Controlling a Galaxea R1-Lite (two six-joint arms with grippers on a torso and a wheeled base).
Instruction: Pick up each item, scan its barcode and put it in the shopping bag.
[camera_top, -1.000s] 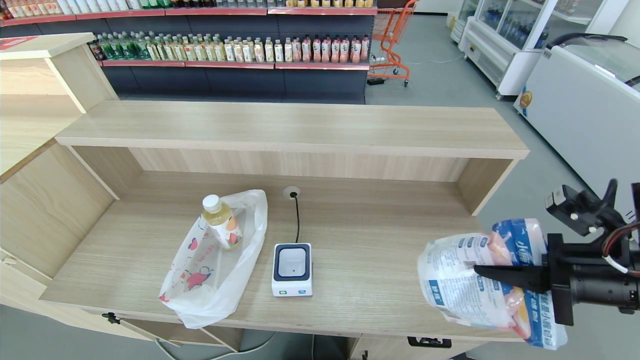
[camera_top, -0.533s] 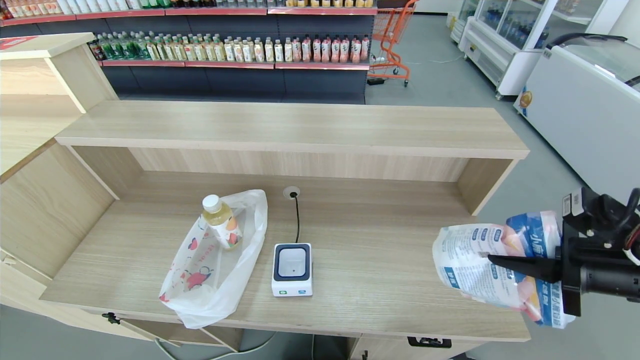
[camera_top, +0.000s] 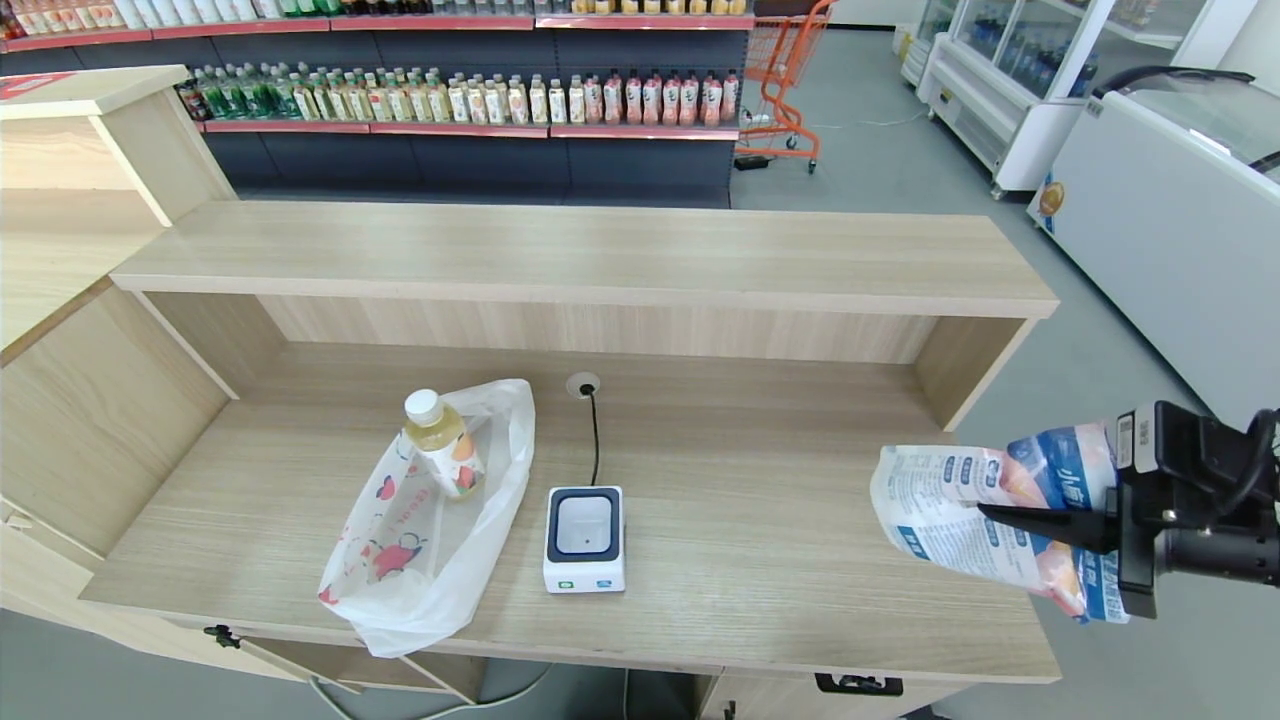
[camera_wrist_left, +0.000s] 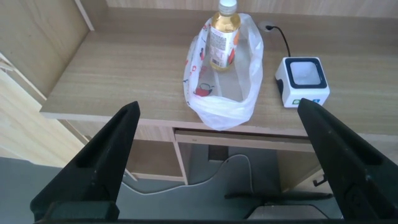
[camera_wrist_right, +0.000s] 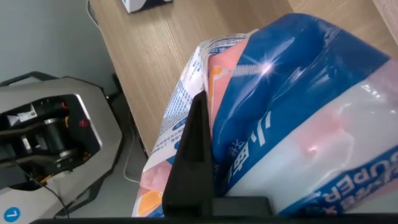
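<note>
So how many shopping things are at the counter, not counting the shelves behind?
2. A drink bottle sits in the shopping bag; a blue-and-white packet is held in the right hand over the counter's right end.

Right gripper (camera_top: 1000, 515) is level, pointing left, jaws closed on a pack (camera_top: 945, 480); left gripper (camera_wrist_left: 217, 109) has jaws wide apart.

Head cam high, facing down on counter (camera_top: 760, 560), scanner (camera_top: 585, 538) mid-frame. Left wrist cam farther back shares scanner, shopping bag (camera_wrist_left: 217, 106). Right wrist cam tight on package (camera_wrist_right: 292, 93).
</note>
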